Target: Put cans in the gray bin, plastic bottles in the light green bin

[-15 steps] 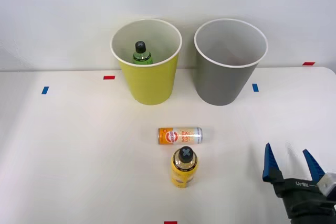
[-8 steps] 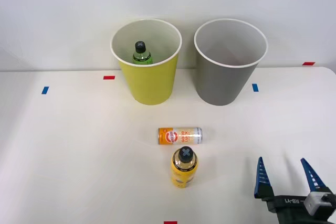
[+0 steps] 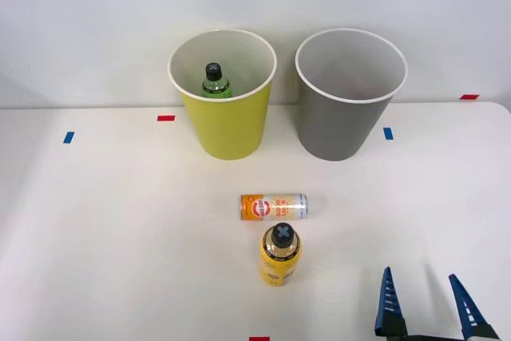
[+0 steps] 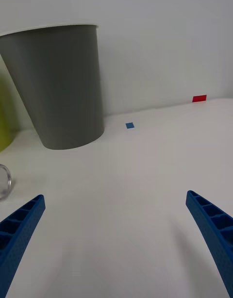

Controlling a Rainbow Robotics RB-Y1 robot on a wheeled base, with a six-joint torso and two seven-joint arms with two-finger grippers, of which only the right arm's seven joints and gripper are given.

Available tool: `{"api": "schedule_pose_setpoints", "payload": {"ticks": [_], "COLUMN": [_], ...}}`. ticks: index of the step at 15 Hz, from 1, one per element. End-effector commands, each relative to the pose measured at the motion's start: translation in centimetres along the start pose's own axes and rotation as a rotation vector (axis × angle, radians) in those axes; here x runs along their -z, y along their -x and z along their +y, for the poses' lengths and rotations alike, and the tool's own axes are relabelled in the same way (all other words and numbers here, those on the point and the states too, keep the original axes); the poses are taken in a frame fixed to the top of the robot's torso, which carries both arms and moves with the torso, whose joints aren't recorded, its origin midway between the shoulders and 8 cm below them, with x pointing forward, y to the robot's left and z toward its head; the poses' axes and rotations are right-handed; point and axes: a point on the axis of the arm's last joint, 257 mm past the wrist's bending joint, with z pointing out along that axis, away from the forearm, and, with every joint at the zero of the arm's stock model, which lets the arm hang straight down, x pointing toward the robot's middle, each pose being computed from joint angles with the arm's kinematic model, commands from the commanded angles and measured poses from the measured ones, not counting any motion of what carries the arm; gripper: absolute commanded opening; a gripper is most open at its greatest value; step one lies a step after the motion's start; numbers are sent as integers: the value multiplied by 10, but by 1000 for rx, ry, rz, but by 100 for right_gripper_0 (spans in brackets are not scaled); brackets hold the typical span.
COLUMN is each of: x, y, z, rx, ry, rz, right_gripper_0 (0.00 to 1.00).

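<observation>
Your right gripper sits at the near right edge of the table, with its two blue fingers spread wide apart and nothing between them; it is empty and well apart from everything you need to sort.

I think your next job is one of the two things lying in the middle of the table; the orange-and-white can lies on its side, with its silver ends pointing left and right; just near of it stands the yellow bottle with its black cap up; they are close to each other, so come in slowly and touch only the one you want.

For the can, come down from above and close across its round body, not over its ends; it may roll, so squeeze gently and evenly; then carry it to the gray bin at the far right and let go above the open top; the yellow bottle goes in the light green bin at the far left, where the green bottle already stands.

The can has a round red mark and some orange writing, too small to read; the bottle's label I cannot read either.
</observation>
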Motion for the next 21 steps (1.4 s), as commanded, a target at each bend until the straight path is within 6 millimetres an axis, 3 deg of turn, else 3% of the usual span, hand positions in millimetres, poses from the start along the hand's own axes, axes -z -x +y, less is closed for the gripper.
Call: {"api": "schedule_pose_setpoints", "payload": {"ticks": [1,7,10,14,21], "x": [12,37,37,37,37], "y": [8,19,20,9,9], "z": [-1,-11,-13,-13,-13], "rx": [-39,-4,87,89,89], "ry": [-19,-51,-68,-67,-67], "rz": [-33,-63,-63,-21,-21], "right_gripper_0": [100,100,100,100,100]}}
